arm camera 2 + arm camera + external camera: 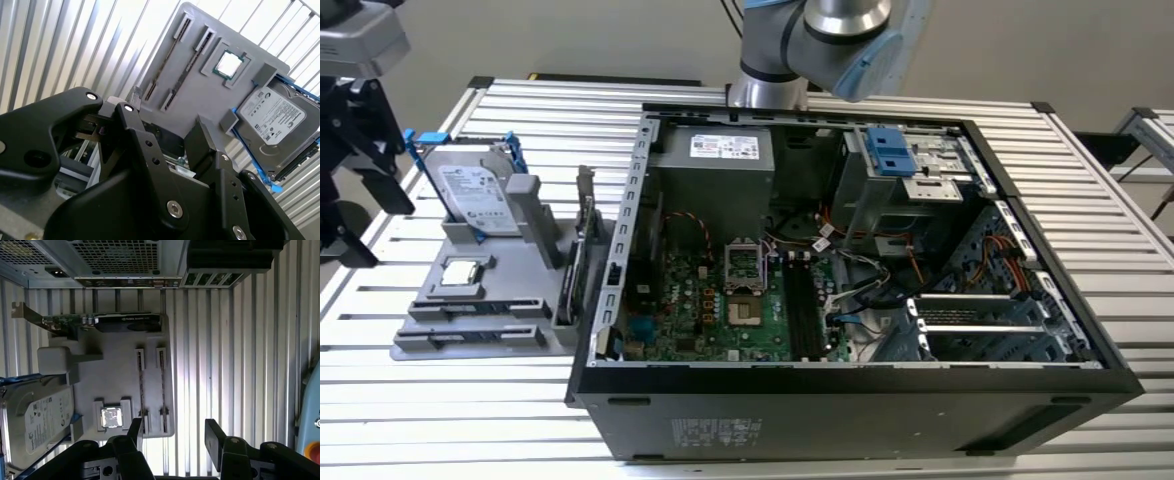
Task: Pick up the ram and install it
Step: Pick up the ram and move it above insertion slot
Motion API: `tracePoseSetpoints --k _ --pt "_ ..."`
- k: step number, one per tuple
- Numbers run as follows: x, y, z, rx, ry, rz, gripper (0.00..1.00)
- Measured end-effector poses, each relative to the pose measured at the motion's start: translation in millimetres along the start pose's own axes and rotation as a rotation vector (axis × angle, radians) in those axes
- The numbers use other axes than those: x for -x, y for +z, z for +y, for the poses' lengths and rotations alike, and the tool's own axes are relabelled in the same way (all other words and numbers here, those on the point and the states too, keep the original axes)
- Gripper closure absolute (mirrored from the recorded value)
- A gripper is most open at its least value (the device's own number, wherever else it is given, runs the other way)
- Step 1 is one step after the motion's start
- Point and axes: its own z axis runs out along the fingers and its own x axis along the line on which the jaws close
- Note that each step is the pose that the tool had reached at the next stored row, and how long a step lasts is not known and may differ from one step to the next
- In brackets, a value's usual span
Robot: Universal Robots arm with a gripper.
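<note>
At the exterior view's far left the gripper [374, 222] hangs over the slatted metal table [454, 410], just beside the grey tray [520, 270]. In the first wrist view its two black fingers [135, 432] stand well apart with nothing between them, so it is wide open and holds nothing. On the tray a silver hard drive [480, 195] in a blue frame stands tilted at the far end. Nearer is a square processor chip [460, 275]. Nearest the exterior camera is the ram [141, 390], two slim sticks lying edge-on in side-by-side slots of the tray, untouched. In the first wrist view the ends of the sticks lie near the open fingers. Along the tray's side toward the computer an upright card [587, 250] with a metal bracket stands on edge. Further right the open computer case [854, 405] lies on its side, showing the green motherboard [720, 300] and grey power supply [727, 160]. Behind the case stands the arm [827, 40].
</note>
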Motion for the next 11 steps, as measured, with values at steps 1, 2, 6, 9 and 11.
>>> tracePoseSetpoints --k 1,2,6,9,11 --pt "0.0 0.5 0.0 0.0000 0.000 0.0000 0.00" --pt "0.0 1.2 0.0 0.0000 0.000 0.0000 0.00" --pt "-0.1 3.3 0.0 0.0000 0.000 0.0000 0.00" --pt "-0.1 4.8 -0.1 0.0000 0.000 0.0000 0.00" --pt "-0.1 5.7 -0.1 -0.0001 0.000 -0.0001 0.00"
